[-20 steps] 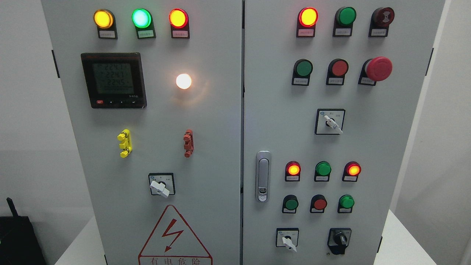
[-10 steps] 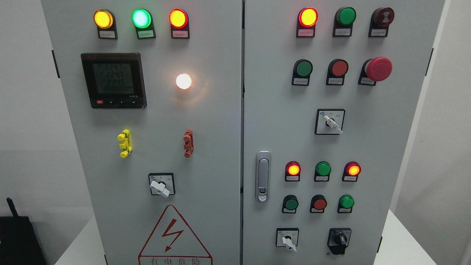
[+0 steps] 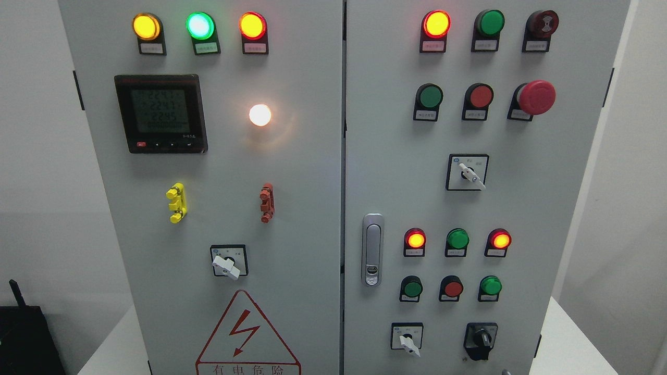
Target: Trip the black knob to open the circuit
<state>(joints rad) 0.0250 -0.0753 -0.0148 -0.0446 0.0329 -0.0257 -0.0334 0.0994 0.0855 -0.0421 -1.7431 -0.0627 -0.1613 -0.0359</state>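
- The black knob (image 3: 481, 339) sits at the five o'clock corner of the picture, low on the right door (image 3: 521, 208) of the grey cabinet, its pointer standing upright.
- Just beside it, at its nine o'clock, there's a white switch (image 3: 407, 341) on a square plate, lever tipped toward five o'clock.
- At the knob's twelve o'clock, two rows of three lamps: a lit red lamp (image 3: 415, 239), a green one, another lit red; below them green, red, green.
- Neither robot hand is visible, so whether either is released, clenched or grasping cannot be told. A tiny grey speck pokes up at the bottom edge, at the knob's five o'clock; too small to say what it is.
- The door handle (image 3: 372, 250) stands upright at the knob's ten o'clock, near the seam between the doors.
- On the left door (image 3: 302, 208), the meter (image 3: 160, 113) shows digits at ten o'clock in the picture, with a glowing white lamp (image 3: 260, 115) at its three o'clock.
- A red mushroom button (image 3: 535, 97) juts out at two o'clock.
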